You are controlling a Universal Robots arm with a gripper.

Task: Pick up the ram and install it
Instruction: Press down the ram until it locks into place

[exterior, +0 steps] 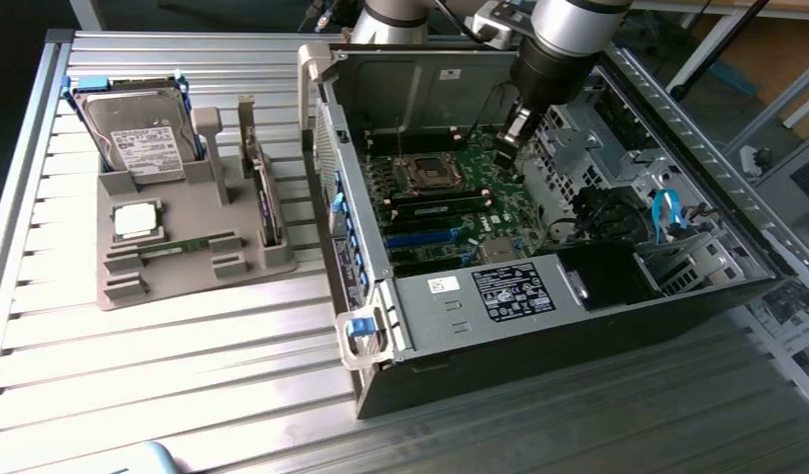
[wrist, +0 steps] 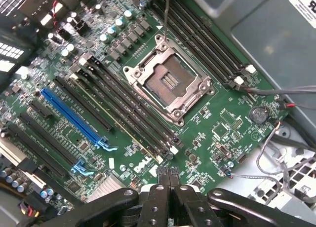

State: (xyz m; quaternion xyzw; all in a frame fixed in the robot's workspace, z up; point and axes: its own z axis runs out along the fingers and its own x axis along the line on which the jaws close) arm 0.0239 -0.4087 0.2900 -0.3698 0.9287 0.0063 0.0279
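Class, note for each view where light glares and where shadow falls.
Exterior view: daylight glares off the slatted table; the case interior lies in shadow. Wrist view: even light on the motherboard, the socket frame glinting, the shut fingers dark.

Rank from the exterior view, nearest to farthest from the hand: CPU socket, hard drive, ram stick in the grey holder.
From the hand, inside the open case:
1. CPU socket, on the motherboard, toward the exterior view's left of the hand.
2. Ram stick, lying in the grey holder's near slot.
3. Hard drive, upright at the holder's far end.
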